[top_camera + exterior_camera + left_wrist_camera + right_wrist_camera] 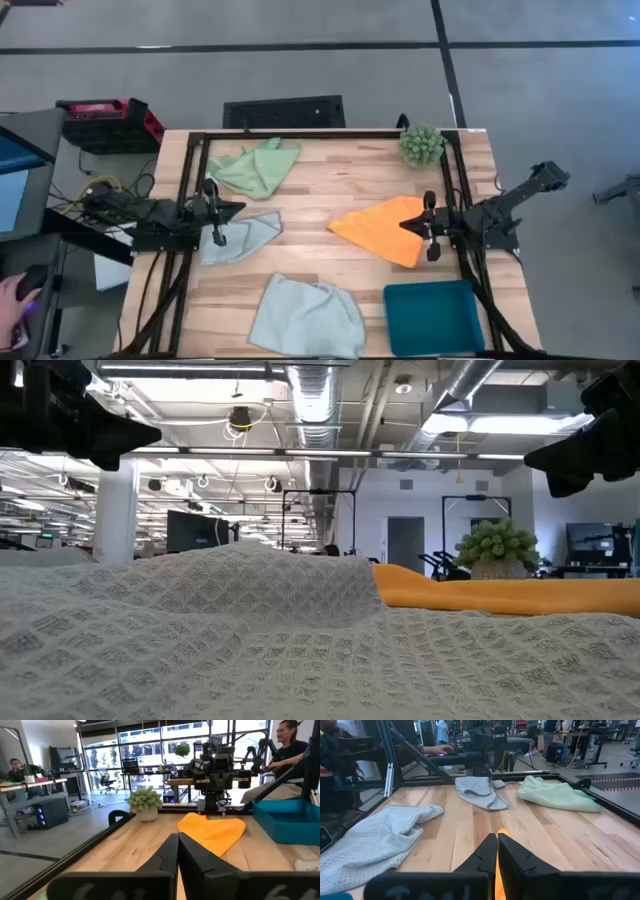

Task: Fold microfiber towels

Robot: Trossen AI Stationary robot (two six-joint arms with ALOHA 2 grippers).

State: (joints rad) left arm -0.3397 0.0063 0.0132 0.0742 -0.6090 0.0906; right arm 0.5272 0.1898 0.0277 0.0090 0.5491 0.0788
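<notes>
Four microfiber towels lie loosely crumpled on the wooden table: light green at the far left, blue-grey at the left, orange right of centre, pale mint at the near edge. My left gripper hovers shut above the blue-grey towel's far edge, pointing level toward the table's right. My right gripper hovers over the orange towel's right part, pointing left, its fingers together but for a thin slit through which orange shows. In the low view both grippers hang well above the towels.
A teal tray stands at the near right corner, just in front of the orange towel. A spiky green ball plant sits at the far right. A dark metal frame borders the table. People sit beyond the table's left and right sides.
</notes>
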